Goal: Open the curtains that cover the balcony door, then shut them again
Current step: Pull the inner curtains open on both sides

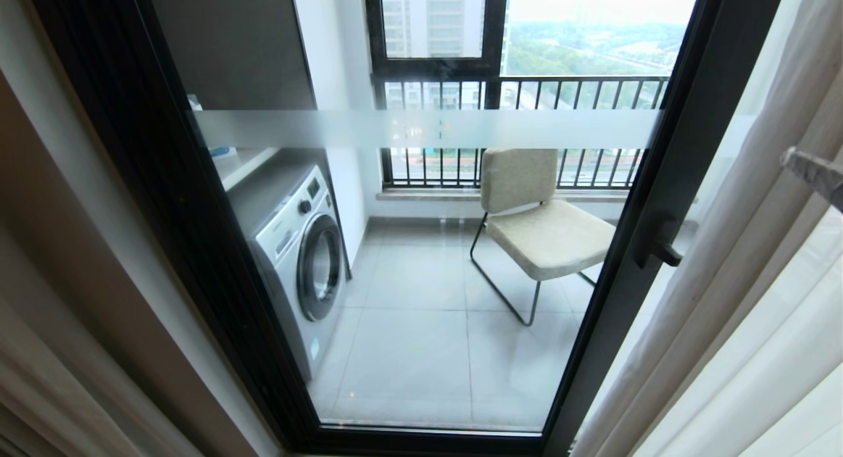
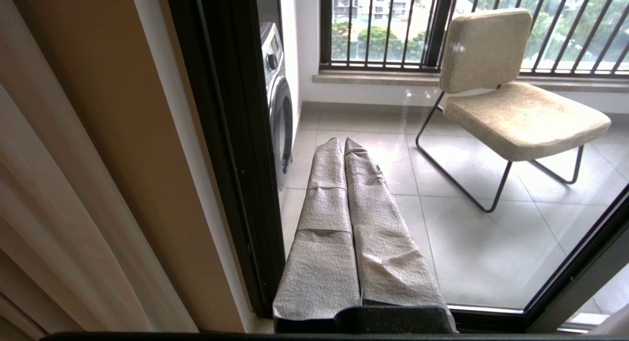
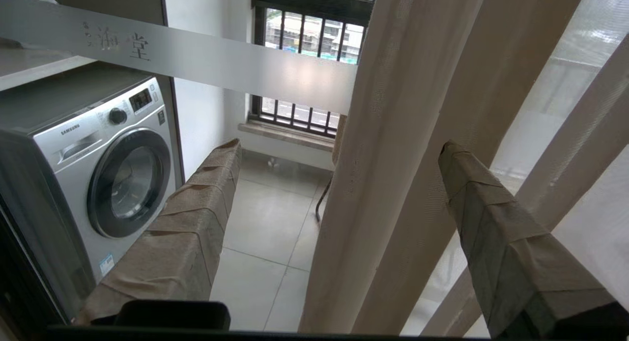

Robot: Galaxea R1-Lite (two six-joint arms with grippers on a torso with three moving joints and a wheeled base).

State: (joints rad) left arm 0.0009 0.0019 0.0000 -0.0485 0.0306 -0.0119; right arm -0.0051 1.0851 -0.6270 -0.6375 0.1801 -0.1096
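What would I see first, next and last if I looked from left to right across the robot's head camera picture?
Beige curtains → black door frame → washing machine → chair → black handle → cream curtains → right gripper at the picture's right edge.

The right gripper [image 3: 339, 154], fabric-wrapped fingers spread wide apart, is raised; the left gripper [image 2: 343, 142] (fingers pressed together) points low.

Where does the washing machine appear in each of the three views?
Head view: washing machine at lower left, behind the door glass.
Left wrist view: only a sliver beside the black door frame.
Right wrist view: large at left, beyond the open right gripper.
Shared landmark: the railing.
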